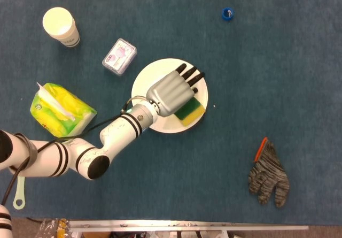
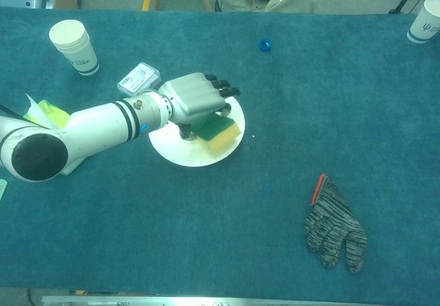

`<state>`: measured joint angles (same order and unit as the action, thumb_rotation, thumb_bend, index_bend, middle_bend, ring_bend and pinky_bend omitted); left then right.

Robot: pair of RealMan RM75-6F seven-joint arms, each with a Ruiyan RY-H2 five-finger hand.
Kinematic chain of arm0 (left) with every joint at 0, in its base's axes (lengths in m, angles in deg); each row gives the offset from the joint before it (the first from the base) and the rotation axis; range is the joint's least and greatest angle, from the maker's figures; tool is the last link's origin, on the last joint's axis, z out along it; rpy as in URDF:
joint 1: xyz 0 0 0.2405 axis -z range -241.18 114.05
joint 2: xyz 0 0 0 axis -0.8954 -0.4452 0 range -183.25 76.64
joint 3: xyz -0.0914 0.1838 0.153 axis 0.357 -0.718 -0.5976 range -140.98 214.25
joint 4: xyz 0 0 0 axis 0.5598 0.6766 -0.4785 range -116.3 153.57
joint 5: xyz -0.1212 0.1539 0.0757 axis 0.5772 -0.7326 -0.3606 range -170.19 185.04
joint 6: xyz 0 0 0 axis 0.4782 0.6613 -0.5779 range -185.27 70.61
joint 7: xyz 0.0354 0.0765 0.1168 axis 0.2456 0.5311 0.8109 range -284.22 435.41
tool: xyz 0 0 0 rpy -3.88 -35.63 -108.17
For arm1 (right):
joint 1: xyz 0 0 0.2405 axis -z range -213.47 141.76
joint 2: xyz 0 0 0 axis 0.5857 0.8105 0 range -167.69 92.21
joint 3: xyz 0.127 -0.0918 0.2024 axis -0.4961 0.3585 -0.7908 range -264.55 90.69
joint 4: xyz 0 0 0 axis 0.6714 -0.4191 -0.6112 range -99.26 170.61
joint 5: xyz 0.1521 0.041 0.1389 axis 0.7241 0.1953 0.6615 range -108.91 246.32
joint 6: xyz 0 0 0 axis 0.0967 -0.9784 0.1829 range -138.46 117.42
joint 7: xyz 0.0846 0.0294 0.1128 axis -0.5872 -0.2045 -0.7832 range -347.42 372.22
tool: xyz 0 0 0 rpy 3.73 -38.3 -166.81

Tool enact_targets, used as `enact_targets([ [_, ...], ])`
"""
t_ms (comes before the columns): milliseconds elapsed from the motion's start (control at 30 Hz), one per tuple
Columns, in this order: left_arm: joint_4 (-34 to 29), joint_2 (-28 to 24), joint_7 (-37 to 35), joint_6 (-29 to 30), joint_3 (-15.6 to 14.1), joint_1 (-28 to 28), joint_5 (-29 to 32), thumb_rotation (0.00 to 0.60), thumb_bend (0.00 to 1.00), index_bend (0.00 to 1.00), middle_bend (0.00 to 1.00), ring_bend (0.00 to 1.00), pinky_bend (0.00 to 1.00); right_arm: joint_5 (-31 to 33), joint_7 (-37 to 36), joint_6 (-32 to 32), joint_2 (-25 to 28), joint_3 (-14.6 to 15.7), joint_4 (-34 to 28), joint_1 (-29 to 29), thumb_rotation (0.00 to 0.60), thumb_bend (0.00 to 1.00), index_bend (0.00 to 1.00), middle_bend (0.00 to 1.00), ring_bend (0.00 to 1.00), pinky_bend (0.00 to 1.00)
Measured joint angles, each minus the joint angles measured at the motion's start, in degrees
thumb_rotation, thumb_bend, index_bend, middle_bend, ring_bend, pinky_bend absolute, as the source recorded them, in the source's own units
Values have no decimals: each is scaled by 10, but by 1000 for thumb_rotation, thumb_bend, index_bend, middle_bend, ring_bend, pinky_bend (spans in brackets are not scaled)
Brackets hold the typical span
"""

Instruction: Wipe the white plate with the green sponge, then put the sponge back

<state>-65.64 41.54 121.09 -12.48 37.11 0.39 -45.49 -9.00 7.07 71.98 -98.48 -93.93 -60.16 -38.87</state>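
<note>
- Blue-green cloth covers the table (image 1: 278, 61), where a round white plate (image 1: 145, 77) sits left of centre.
- Left hand (image 1: 172, 91) lies palm-down over the plate, fingers stretched out, on top of the green-and-yellow rectangular sponge (image 1: 190, 111), which rests flat on the plate's right part.
- Right hand does not show in either view.
- Judged step: mid-wipe. To do it well, keep the sponge flat and pressed lightly, sweep across the bare left part, and avoid pushing hard enough to slide the plate on the cloth.
- Nearby sit a small clear plastic box (image 1: 119, 56), a white paper cup (image 1: 60, 26) and a yellow-green tissue pack (image 1: 60, 111); a grey knit glove (image 1: 269, 175) lies well apart.
</note>
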Motion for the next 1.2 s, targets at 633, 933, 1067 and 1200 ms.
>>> enact_targets([
  [633, 9, -17, 0, 32, 10, -3, 0, 600, 243, 402, 29, 0, 56, -5, -2, 5, 1, 1, -3, 3, 600, 198, 0, 22, 0, 212],
  [933, 18, -7, 14, 45, 5, -6, -4, 600, 243, 402, 31, 0, 56, -7, -5, 11, 4, 2, -3, 7, 600, 199, 0, 22, 0, 212],
  [1067, 40, 4, 18, 47, 6, -5, -15, 600, 243, 403, 37, 0, 56, -5, -4, 11, 6, 2, -4, 9, 600, 199, 0, 22, 0, 212],
  [1200, 59, 12, 16, 48, 4, -9, -19, 600, 242, 403, 38, 0, 56, -4, -4, 9, 5, 2, -3, 9, 600, 199, 0, 22, 0, 212],
])
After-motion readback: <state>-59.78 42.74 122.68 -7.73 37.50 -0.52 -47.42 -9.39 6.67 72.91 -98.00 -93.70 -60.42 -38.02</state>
